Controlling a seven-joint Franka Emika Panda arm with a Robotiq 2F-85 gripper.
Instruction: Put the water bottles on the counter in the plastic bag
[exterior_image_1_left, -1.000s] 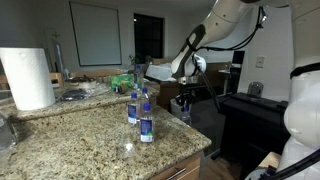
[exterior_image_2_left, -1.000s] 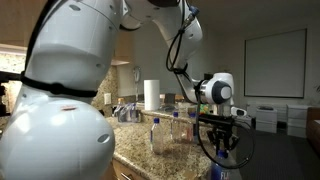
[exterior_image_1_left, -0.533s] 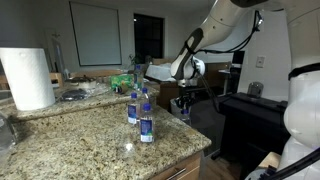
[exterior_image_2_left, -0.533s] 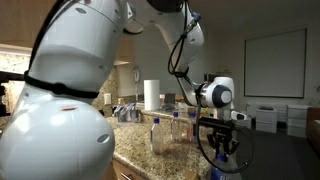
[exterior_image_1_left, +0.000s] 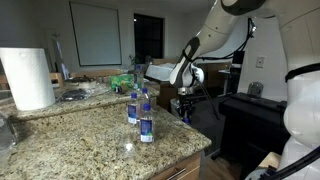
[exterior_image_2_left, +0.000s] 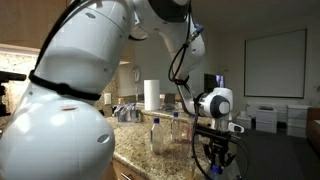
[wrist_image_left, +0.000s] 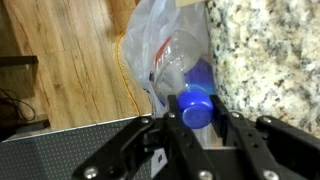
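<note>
We are counting three water bottles (exterior_image_1_left: 146, 122) on the counter (exterior_image_1_left: 90, 145).
Our gripper (wrist_image_left: 197, 122) is clamping a fourth bottle (wrist_image_left: 180, 70) inside one plastic bag (wrist_image_left: 150, 35).

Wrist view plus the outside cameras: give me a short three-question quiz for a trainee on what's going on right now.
1. True or false: the end effector is open and empty.
2. Pick one. In the wrist view, the plastic bag is:
A. lying flat on top of the counter
B. beside the counter's edge, with the wooden floor behind it
C. draped over the paper-towel roll
3. Short answer: what is between the end effector's fingers?

Key
1. False: it is shut on something.
2. B
3. A water bottle, pointing down toward the bag.
</note>
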